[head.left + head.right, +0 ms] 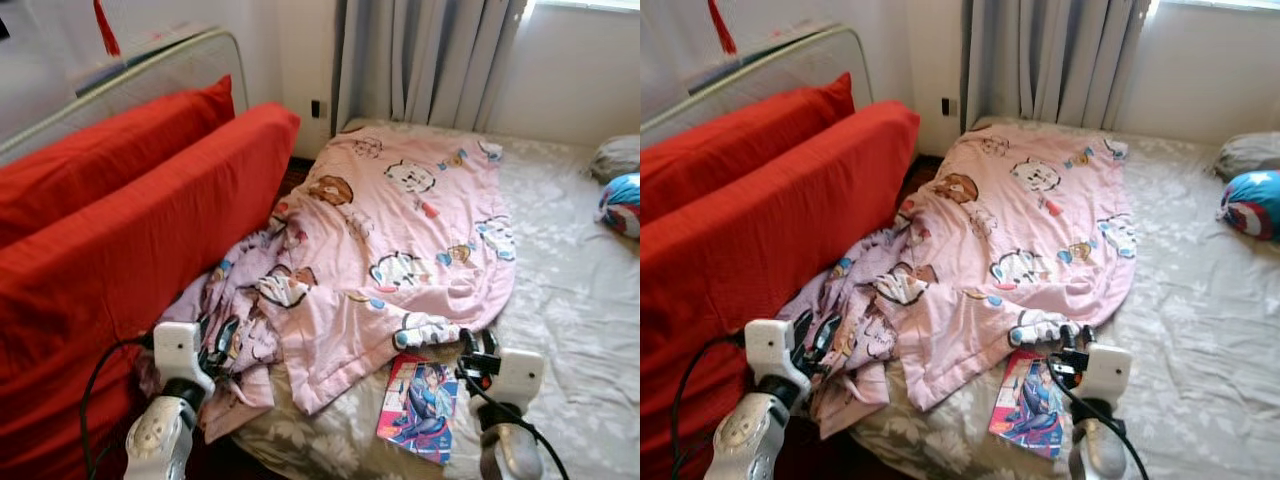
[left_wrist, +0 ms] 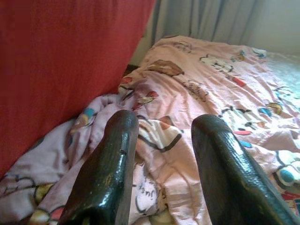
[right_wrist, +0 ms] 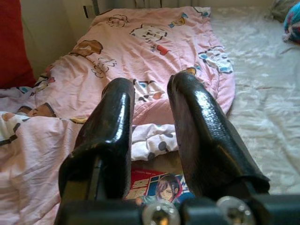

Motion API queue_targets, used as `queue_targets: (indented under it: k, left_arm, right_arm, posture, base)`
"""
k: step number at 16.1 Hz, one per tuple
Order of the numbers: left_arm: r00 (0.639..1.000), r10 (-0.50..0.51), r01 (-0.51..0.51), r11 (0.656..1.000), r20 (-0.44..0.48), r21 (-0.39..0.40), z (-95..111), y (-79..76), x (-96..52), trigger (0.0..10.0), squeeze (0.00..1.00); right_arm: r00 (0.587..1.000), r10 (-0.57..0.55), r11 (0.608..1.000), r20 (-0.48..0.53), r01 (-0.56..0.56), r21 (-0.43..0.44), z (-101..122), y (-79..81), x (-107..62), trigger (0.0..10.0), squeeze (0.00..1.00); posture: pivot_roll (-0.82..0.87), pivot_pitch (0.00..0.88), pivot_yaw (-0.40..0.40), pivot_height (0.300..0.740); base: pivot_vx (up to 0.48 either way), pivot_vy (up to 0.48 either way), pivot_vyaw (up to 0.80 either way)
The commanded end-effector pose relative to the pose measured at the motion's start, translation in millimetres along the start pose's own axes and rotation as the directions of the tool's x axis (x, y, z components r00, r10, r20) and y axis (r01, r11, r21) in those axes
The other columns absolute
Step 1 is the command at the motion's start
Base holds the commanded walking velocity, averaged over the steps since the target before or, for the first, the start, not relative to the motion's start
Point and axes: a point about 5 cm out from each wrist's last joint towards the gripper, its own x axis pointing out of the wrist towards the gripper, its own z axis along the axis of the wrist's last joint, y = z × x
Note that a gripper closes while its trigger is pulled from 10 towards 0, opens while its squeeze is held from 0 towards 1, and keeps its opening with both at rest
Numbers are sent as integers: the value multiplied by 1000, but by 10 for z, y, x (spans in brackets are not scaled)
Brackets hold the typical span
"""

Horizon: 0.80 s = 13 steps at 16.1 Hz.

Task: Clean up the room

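Observation:
A pink cartoon-print blanket (image 1: 400, 220) lies rumpled across the bed, bunched up at its near left corner beside the red cushions. A colourful comic book (image 1: 420, 408) lies on the sheet just below the blanket's near edge. My left gripper (image 1: 218, 345) is open over the bunched corner of the blanket (image 2: 168, 89), with nothing between its fingers (image 2: 112, 159). My right gripper (image 1: 478, 346) is open just above the comic book (image 3: 161, 187), pointing at the blanket's edge, and holds nothing.
Two big red cushions (image 1: 130, 230) stand along the left against a white bed frame. The grey floral sheet (image 1: 570, 330) is bare at the right. A blue and red round pillow (image 1: 622, 203) and a grey pillow (image 1: 618, 155) lie at the far right. Grey curtains (image 1: 430, 60) hang behind.

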Motion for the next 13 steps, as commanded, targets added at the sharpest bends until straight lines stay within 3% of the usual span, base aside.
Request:
queue_targets:
  k: [1, 6, 7, 8, 9, 13]
  left_arm:
    - [1000, -6, 6, 1000, 1, -1, 29, -1, 9, 10000, 0]
    - [1000, -7, 6, 1000, -19, -10, 22, -40, -25, 10000, 0]
    - [1000, -3, 2, 1000, -25, -9, 15, -45, -28, 10000, 0]
    - [1000, 0, -1, 1000, -26, -10, 12, -46, -30, 10000, 0]
    - [1000, 6, -6, 1000, -29, -14, 7, -51, -37, 10000, 0]
    - [999, 6, -6, 1000, -31, -21, 8, -69, -48, 10000, 0]
  right_arm:
    - [1000, 0, 1000, 4, 0, -1, 20, 16, 2, 10000, 0]
    - [1000, -19, 1000, 22, 19, -7, 159, -48, 27, 10000, 0]
    - [1000, -6, 1000, 24, 7, -1, 164, -10, 32, 10000, 200]
    - [1000, -4, 1000, 25, 4, 0, 165, 0, 34, 10000, 737]
    - [1000, 7, 1000, 21, -8, 7, 179, 28, 28, 10000, 1000]
    - [1000, 9, 1000, 14, -9, 6, 186, 39, 32, 10000, 1000]
  posture:
    - [-43, 0, 13, 740]
    - [-34, 14, -5, 740]
    - [-32, 18, -10, 740]
    - [-32, 18, -10, 740]
    - [-32, 18, -10, 740]
    - [-34, 32, -11, 740]
  base:
    - [0, 0, 0]
    - [0, 0, 0]
    - [0, 0, 0]
    - [0, 0, 0]
    - [0, 0, 0]
    - [0, 0, 0]
